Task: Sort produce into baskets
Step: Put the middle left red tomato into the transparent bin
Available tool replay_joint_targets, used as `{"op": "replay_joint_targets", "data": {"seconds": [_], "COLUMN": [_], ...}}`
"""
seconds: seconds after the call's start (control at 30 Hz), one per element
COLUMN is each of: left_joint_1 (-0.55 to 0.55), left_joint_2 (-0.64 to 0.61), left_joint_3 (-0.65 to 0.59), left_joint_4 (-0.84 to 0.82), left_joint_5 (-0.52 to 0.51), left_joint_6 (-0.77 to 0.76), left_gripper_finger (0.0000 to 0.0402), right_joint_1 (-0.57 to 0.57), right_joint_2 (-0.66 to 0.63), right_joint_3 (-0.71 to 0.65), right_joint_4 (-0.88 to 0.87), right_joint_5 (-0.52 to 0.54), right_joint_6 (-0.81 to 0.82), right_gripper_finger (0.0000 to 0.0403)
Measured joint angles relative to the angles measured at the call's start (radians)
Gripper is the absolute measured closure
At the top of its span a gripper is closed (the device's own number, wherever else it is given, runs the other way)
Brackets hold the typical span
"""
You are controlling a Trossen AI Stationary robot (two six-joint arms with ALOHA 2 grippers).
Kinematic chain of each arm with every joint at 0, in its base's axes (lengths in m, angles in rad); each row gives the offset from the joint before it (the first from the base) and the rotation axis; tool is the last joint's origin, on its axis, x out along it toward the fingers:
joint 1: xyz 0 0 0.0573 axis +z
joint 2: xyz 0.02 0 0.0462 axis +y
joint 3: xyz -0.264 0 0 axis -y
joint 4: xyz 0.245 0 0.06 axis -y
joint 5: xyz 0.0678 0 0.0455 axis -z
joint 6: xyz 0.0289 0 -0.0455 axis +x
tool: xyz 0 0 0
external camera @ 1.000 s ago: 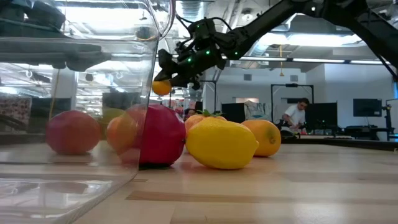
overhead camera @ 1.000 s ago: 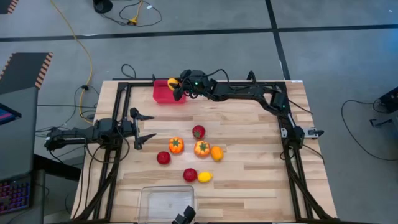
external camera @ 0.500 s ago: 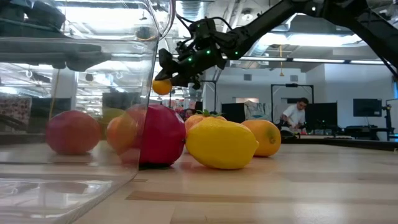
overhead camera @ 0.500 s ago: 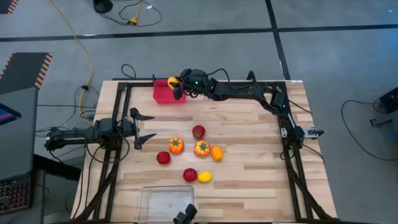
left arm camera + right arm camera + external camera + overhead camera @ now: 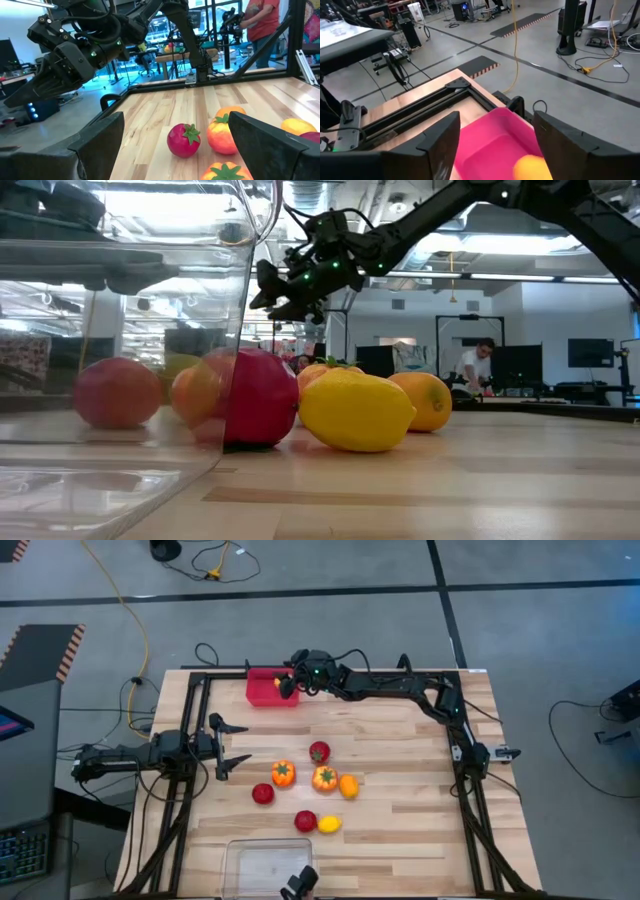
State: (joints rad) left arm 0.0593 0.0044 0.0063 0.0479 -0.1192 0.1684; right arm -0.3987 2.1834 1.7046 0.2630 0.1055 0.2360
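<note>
My right gripper (image 5: 285, 686) hangs open over the red bin (image 5: 262, 692) at the table's far edge. In the right wrist view an orange fruit (image 5: 532, 167) shows low inside the red bin (image 5: 490, 137), apart from my fingers. My left gripper (image 5: 245, 743) waits open and empty at the table's left. On the table's middle lie two orange fruits with green stems (image 5: 283, 773) (image 5: 324, 778), three red ones (image 5: 319, 751) (image 5: 263, 793) (image 5: 305, 821), a plain orange one (image 5: 348, 786) and a yellow one (image 5: 329, 824). The clear bin (image 5: 268, 862) stands at the near edge.
Black frame rails (image 5: 190, 720) run along the table's left, far and right sides. The clear bin's wall (image 5: 120, 330) fills the left of the low view. A person (image 5: 470, 365) sits in the room far behind the table.
My right gripper has opened over the red bin and let go of the orange fruit, which has dropped from between its fingers into the bin. The arm itself has stayed nearly in place.
</note>
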Motion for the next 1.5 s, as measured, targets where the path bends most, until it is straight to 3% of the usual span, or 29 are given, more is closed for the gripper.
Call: {"op": "replay_joint_targets", "data": {"seconds": [0.33, 0.6, 0.93, 1.1, 1.5], "left_joint_1": [0.000, 0.000, -0.007, -0.039, -0.187], "left_joint_2": [0.000, 0.000, 0.041, 0.155, 0.586], "left_joint_3": [0.000, 0.000, 0.041, 0.093, 0.299], "left_joint_4": [0.000, 0.004, -0.007, -0.021, -0.139], "left_joint_5": [0.000, 0.002, 0.063, 0.067, 0.071], "left_joint_6": [-0.055, -0.173, -0.249, -0.279, -0.357], "left_gripper_finger": [0.0054, 0.0054, 0.0054, 0.0054, 0.0054], "right_joint_1": [-0.004, 0.011, 0.069, 0.113, 0.308], "right_joint_2": [-0.061, -0.245, -0.438, -0.479, -0.483], "right_joint_3": [0.000, 0.000, 0.000, 0.000, 0.000], "right_joint_4": [-0.017, -0.287, -0.571, -0.690, -0.944], "right_joint_5": [-0.083, -0.080, -0.080, -0.079, -0.065], "right_joint_6": [-0.004, -0.214, -0.221, -0.218, -0.166], "right_gripper_finger": [0.0116, 0.0117, 0.0117, 0.0117, 0.0117]}}
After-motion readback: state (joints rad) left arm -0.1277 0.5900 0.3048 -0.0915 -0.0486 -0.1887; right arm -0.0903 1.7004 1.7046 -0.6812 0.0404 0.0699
